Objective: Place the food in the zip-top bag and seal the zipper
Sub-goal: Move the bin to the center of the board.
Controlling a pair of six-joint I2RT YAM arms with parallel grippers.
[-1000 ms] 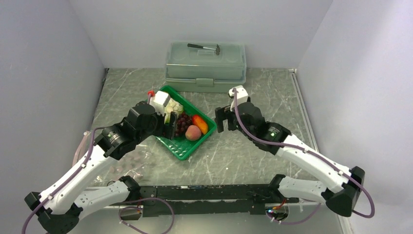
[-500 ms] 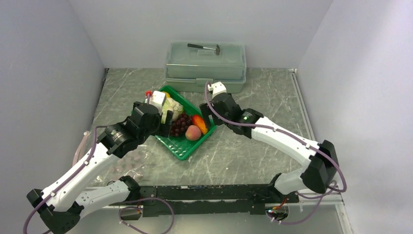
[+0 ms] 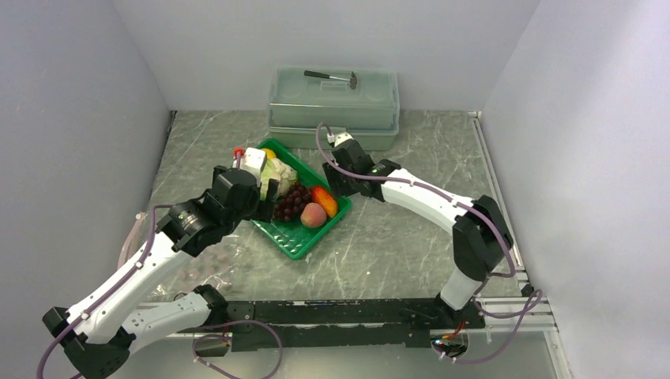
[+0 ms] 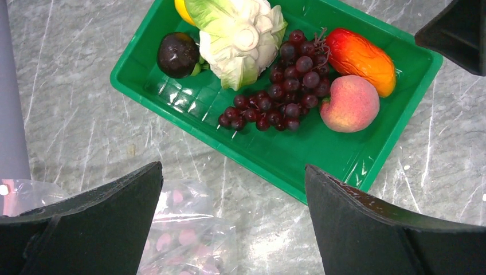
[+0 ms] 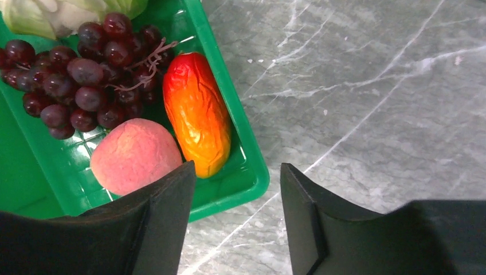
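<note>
Gaping like the right tool [image 5: 238, 212], the left tool [image 4: 232, 192] alone views the zip-top bag [image 4: 186, 232] clearly.

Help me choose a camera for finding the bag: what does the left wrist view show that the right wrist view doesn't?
Left wrist only: the zip-top bag lying on the table beside the tray, plus a dark round fruit and a yellow fruit inside the tray. Right wrist only: no extra food, just more of the marble table beyond the tray's corner. Both: the green tray, grapes, peach, orange-red fruit and at least part of the cabbage.
</note>
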